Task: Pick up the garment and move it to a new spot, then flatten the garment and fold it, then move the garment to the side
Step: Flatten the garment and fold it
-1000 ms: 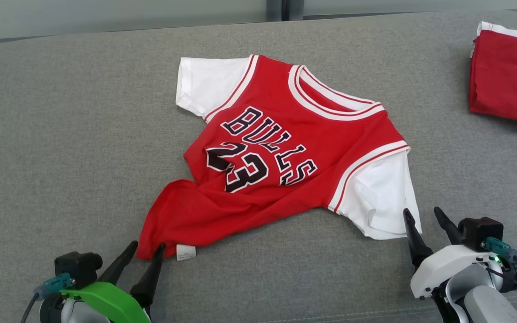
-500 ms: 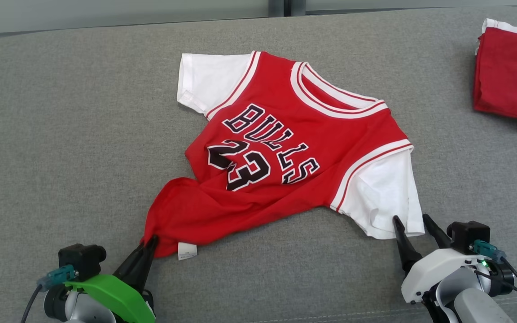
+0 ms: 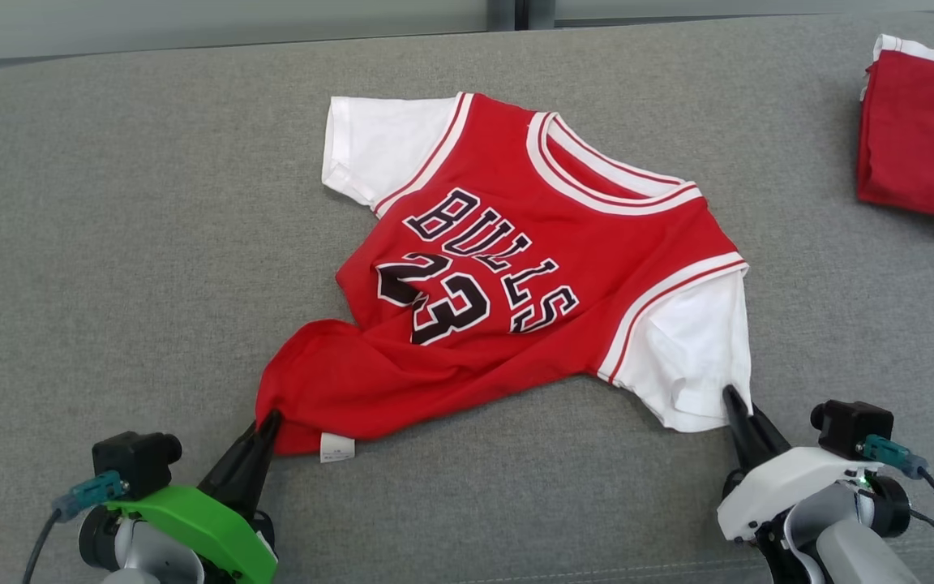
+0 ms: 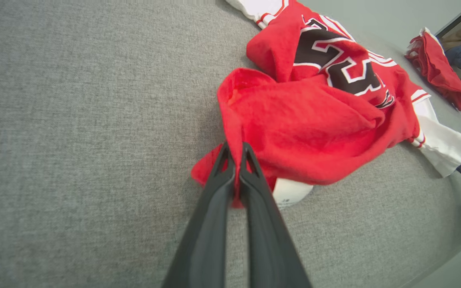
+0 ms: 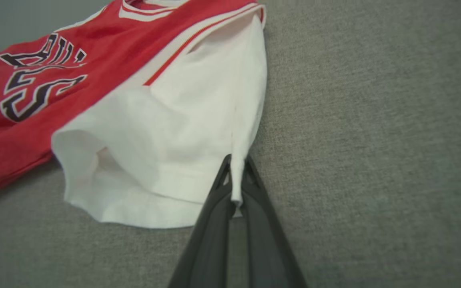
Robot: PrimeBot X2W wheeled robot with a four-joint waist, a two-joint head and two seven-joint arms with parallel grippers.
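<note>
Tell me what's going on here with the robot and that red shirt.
A two-armed robot is set to pick up a red and white jersey that lies rumpled on a grey padded surface. Its left hand is shut on the red hem corner, and its right hand is shut on the edge of the near white sleeve. The jersey is not yet lifted. Another red garment sits at the far right.
</note>
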